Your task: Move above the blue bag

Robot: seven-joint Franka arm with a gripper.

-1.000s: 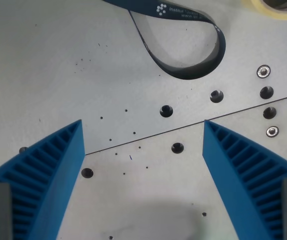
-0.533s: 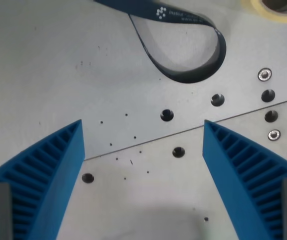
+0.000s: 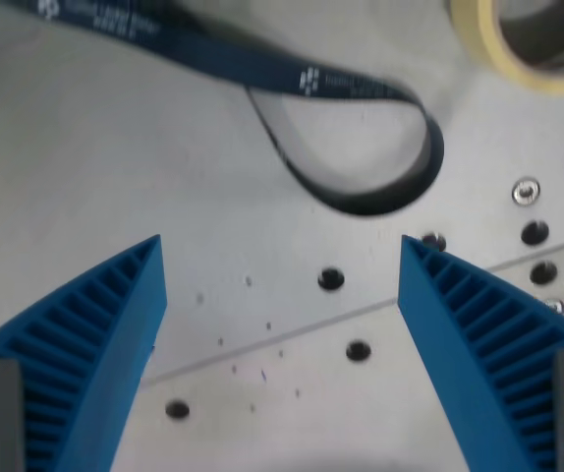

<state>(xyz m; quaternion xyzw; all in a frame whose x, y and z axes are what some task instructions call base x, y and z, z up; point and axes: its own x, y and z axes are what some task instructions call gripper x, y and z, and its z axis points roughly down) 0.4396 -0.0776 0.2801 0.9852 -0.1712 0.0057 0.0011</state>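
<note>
Blue bag unseen (hand (image 3: 280, 295) wide, empty)

A lab or workshop bench, this: a grey metal tabletop (image 3: 115, 177) drilled with threaded mounting holes (image 3: 331, 278) and set screws (image 3: 526, 191), a printed institute lanyard (image 3: 292, 79) lying looped across it, a masking tape roll (image 3: 518, 44) at the edge.

The gripper (image 3: 282, 265) has two bright blue fingers (image 3: 85, 344), wedge-shaped and tapering to pointed tips, their faces cut with parallel ribs. A grey block sits at each finger's base.
</note>
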